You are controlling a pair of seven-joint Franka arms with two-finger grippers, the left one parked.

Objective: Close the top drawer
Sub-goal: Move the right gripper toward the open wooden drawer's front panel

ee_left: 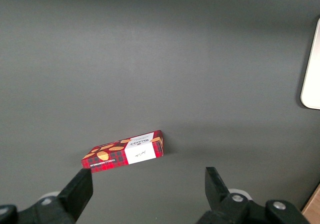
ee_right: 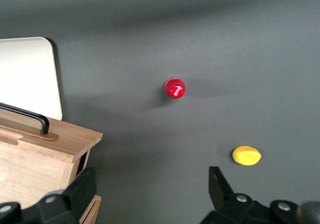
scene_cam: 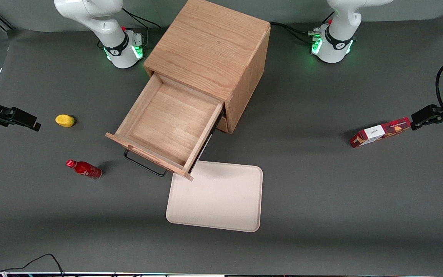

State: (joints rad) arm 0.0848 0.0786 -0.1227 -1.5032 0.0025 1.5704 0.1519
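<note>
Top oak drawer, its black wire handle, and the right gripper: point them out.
top oak drawer (scene_cam: 169, 123), front view, bare floor.
black wire handle (scene_cam: 144, 164), front view, bar.
right gripper (ee_right: 150, 194), right wrist view, between open fingertips.

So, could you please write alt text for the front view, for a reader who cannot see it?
A wooden cabinet stands mid-table with its top drawer pulled fully out and empty, black handle facing the camera. A white tray lies just in front. The gripper, fingers open, hangs at the working arm's end above the table, near a yellow object and a red bottle.

Grey table (scene_cam: 321, 192) bears cabinet (scene_cam: 210, 50), tray (scene_cam: 217, 200), bottle (scene_cam: 84, 168)
</note>
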